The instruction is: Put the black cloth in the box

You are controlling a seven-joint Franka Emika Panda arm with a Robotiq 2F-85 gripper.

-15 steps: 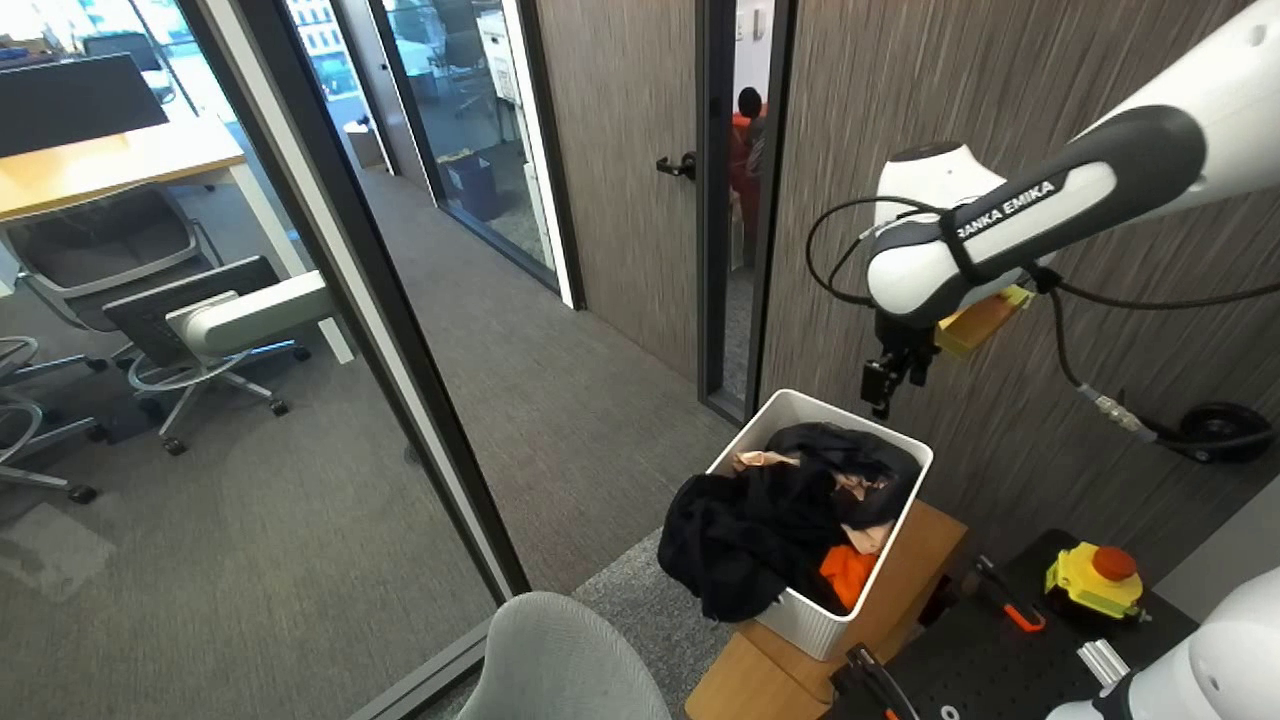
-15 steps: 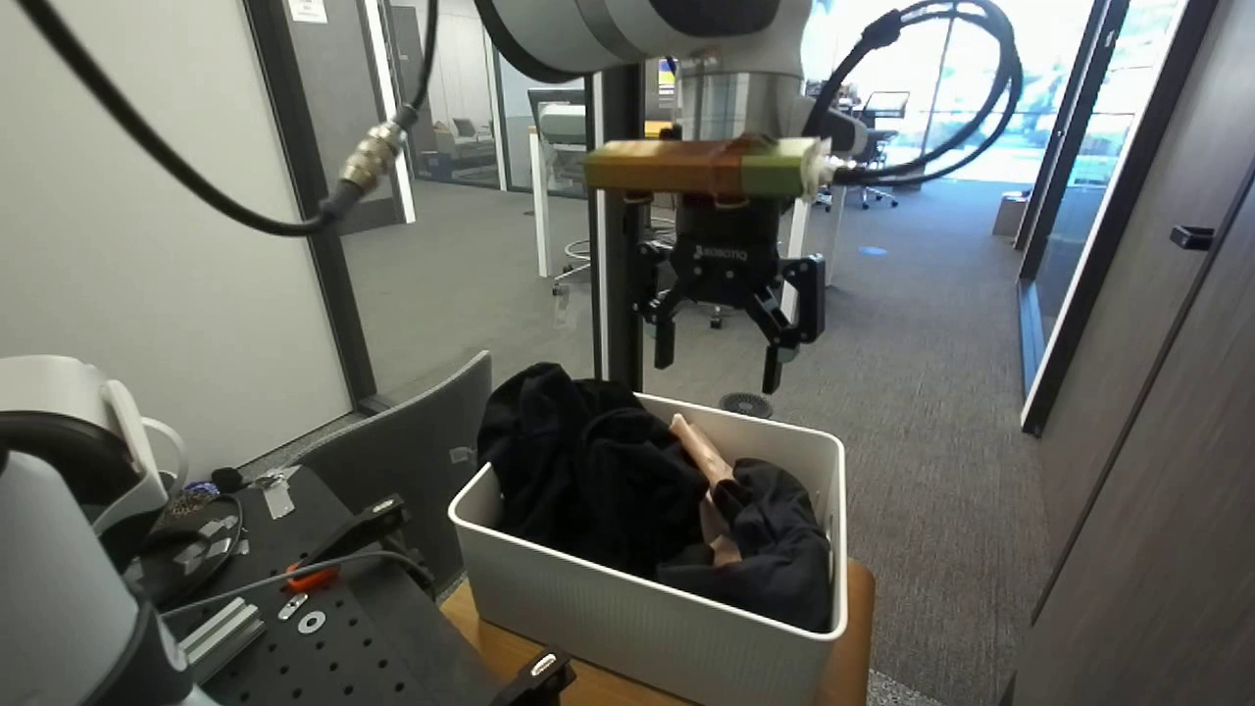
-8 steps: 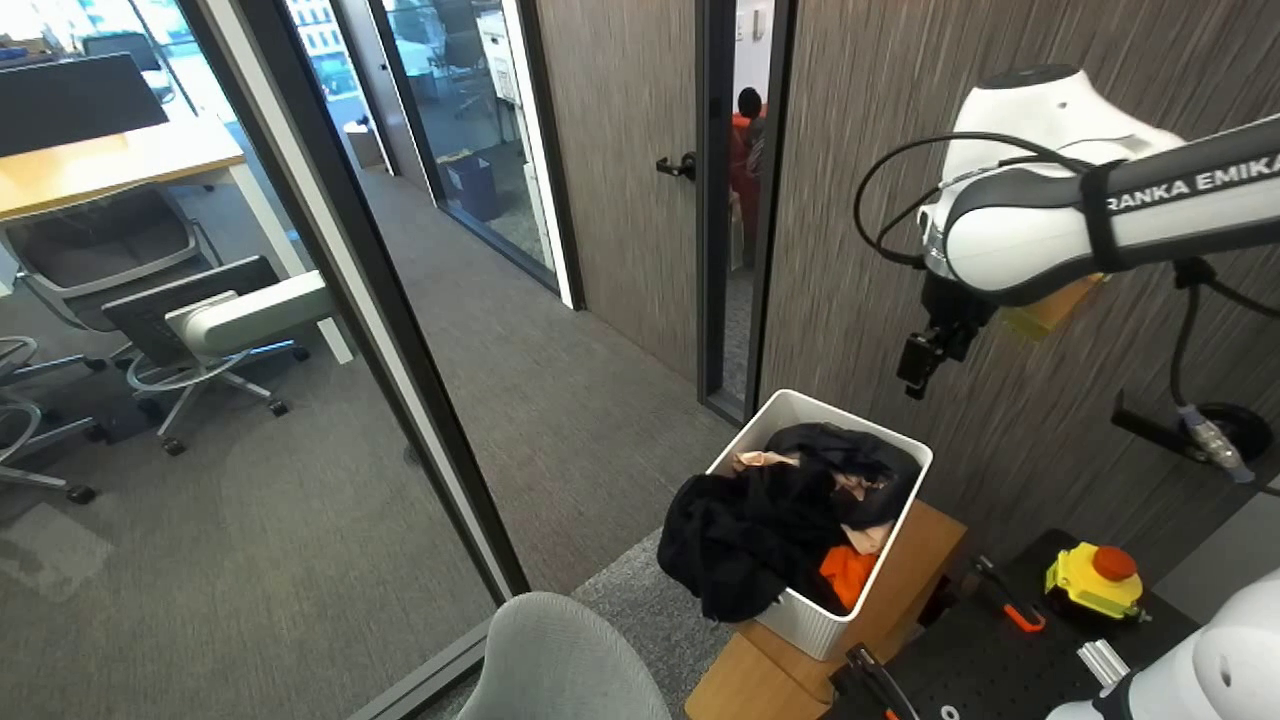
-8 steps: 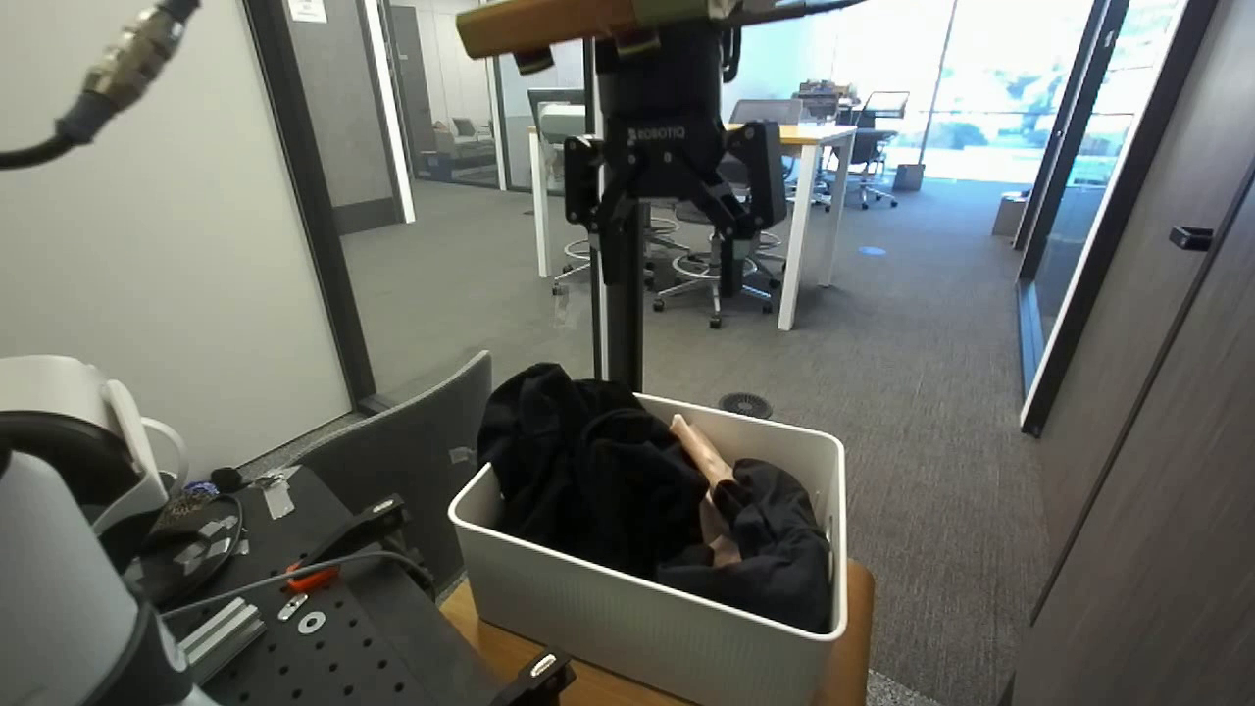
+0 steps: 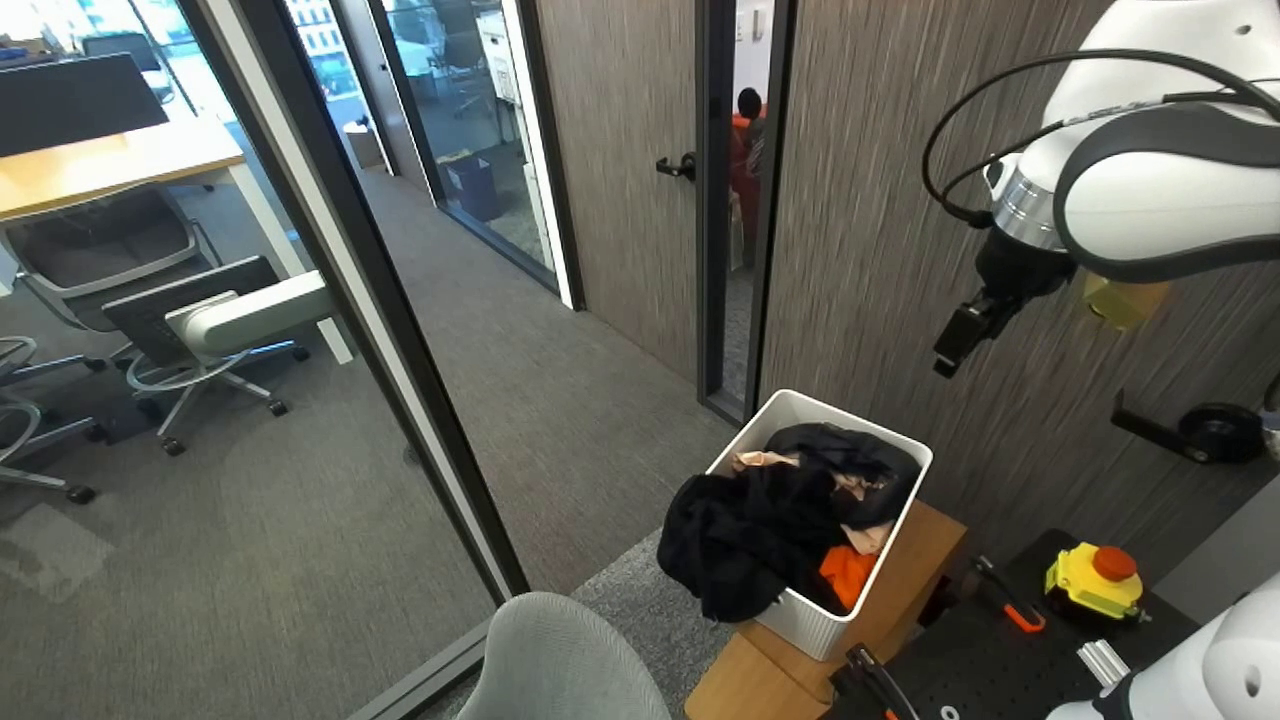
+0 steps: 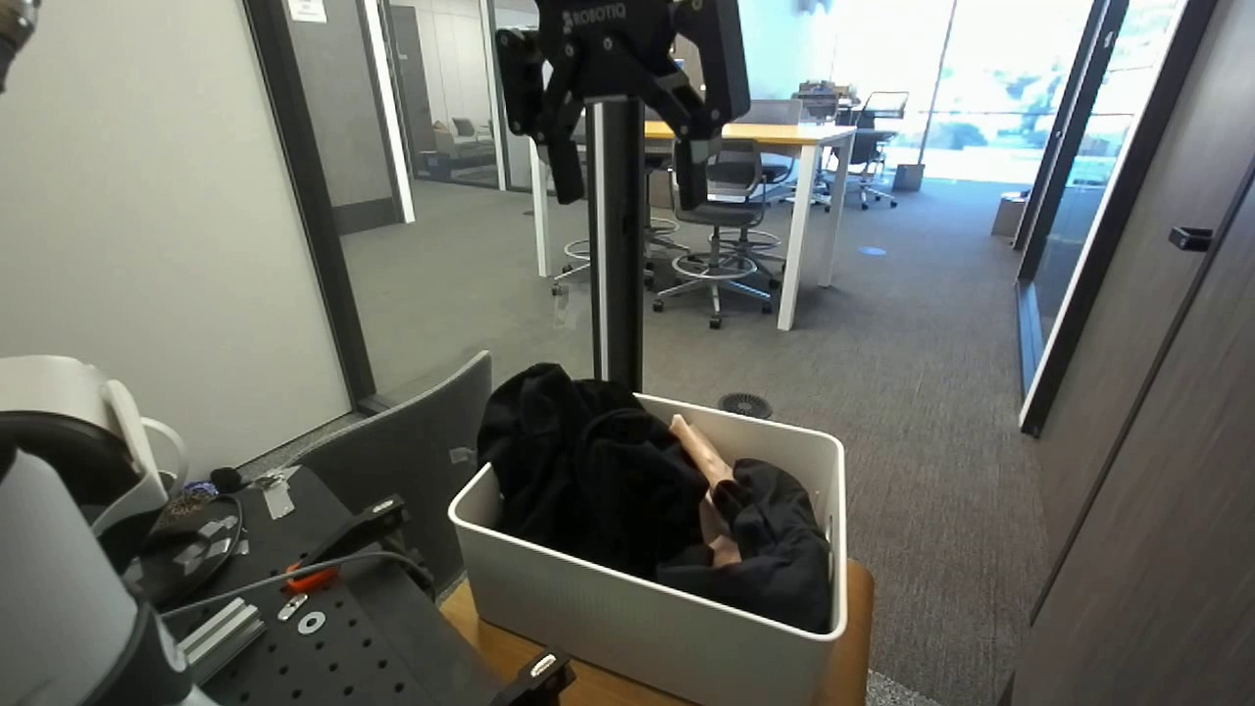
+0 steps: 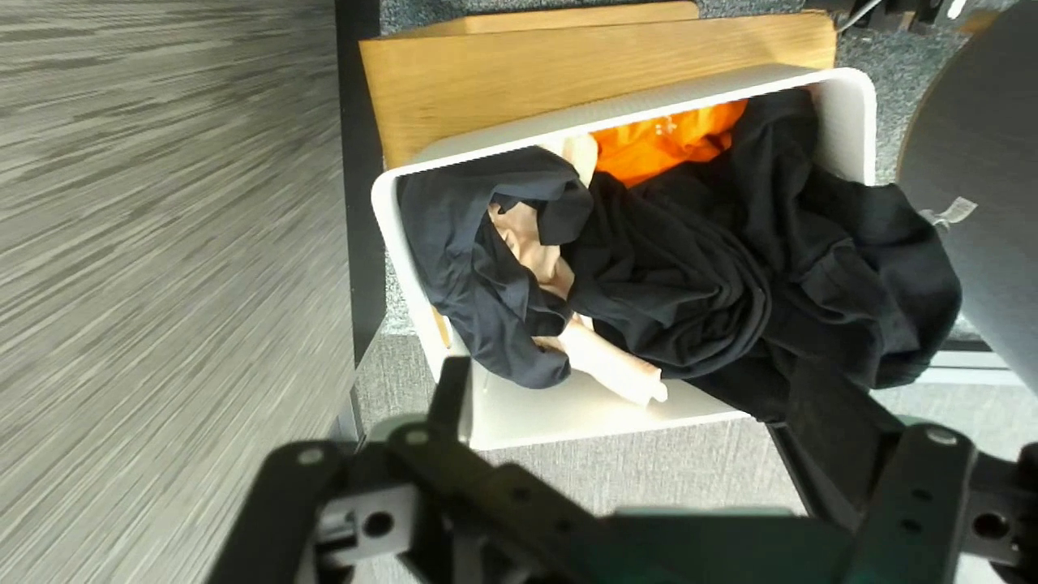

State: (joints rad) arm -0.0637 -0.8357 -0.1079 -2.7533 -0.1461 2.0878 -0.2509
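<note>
1 white ribbed box (image 5: 815,632) on the wooden counter (image 5: 925,550). Black cloth (image 5: 730,560) heaped in the box's lower-left end, part slung over the edge and hanging outside. Dark grey cloth (image 5: 845,447), beige cloth (image 5: 868,538) and orange cloth (image 5: 850,573) in there too. Pincer (image 5: 948,362) tilted, up and to the right of the box, apart; edge-on in an exterior view, can't read the gap. Emergency-stop button (image 5: 1095,580) on the perforated black counter (image 5: 1010,680). Grey chair (image 5: 570,660) near the wooden counter.

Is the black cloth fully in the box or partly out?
Partly out: in the wrist view, some of the black cloth lies inside the box, some hangs over its rim.
</note>
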